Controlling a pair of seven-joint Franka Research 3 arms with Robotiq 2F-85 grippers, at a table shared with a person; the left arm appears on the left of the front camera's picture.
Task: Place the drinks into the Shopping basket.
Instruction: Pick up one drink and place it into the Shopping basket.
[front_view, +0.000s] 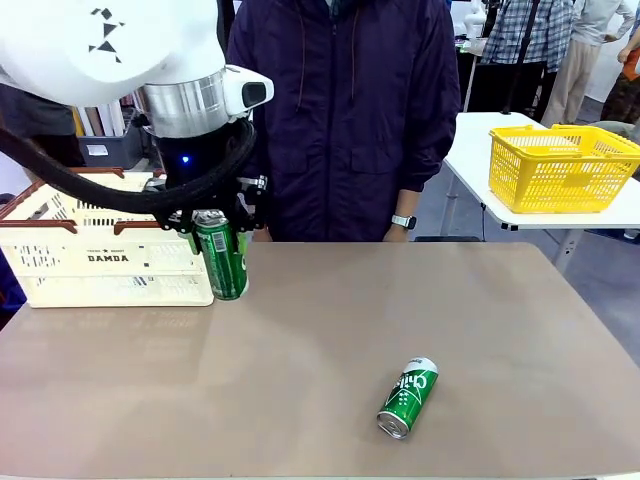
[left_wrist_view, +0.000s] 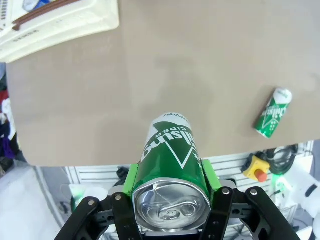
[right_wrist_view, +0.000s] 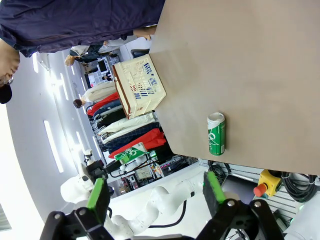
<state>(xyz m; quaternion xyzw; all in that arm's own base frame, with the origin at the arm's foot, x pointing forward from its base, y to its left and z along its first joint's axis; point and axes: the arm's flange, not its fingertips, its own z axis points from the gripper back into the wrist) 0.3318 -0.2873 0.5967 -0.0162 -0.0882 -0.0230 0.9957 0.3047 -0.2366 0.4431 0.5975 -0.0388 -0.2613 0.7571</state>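
Green can (front_view: 222, 256) pinched upright in left gripper (front_view: 216, 228), just beside Shopping basket (front_view: 60, 262) right wall; right gripper (right_wrist_view: 156, 194) spread, empty.

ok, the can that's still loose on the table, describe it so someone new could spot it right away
Start from the brown table and look at its near edge, right of centre, well away from the cream DAMDA basket at the far left. There a green can with white lettering lies on its side. The other green can is upright in the left gripper, beside the basket.
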